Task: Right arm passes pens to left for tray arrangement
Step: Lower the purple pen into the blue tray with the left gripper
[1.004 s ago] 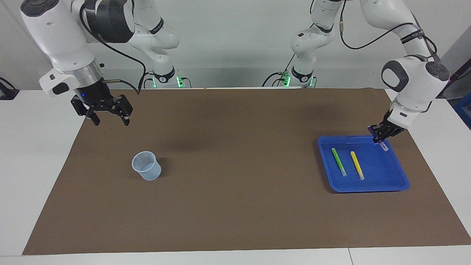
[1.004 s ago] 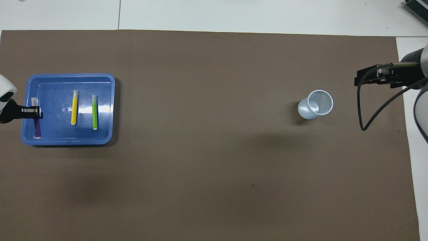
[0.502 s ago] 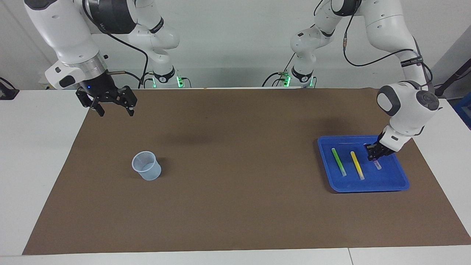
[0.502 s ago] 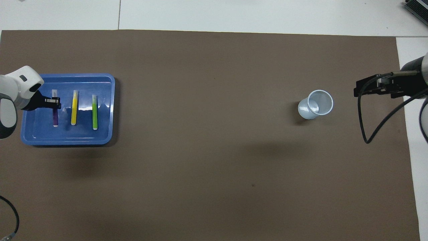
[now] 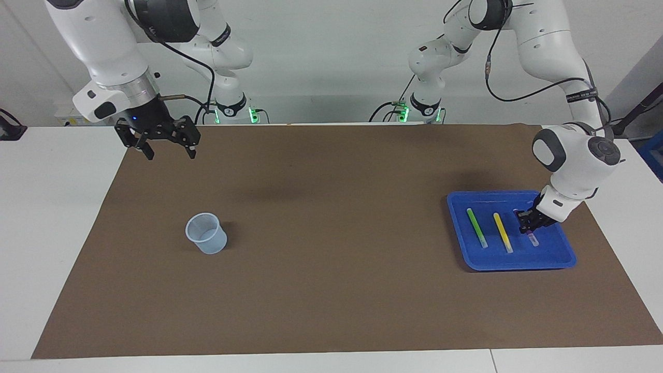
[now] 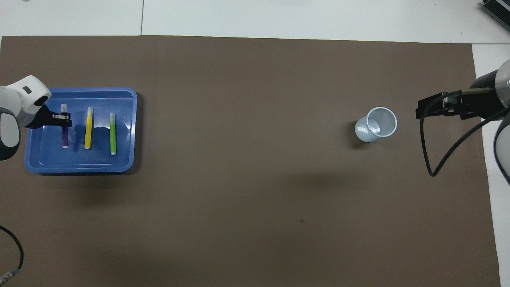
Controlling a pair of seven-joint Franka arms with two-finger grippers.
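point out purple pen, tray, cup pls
purple pen (image 6: pixel 65 137), overhead view, on its purple barrel.
tray (image 5: pixel 510 267), facing view, on its rim farthest from the robots.
cup (image 5: pixel 207 235), facing view, on its side wall.

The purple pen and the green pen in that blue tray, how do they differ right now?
The slim purple marker pen sits in the left gripper, low in the bright blue plastic tray; the slim green marker pen lies free. Purple is toward the left arm's end, green toward the right arm's, the yellow pen between. All lie parallel.
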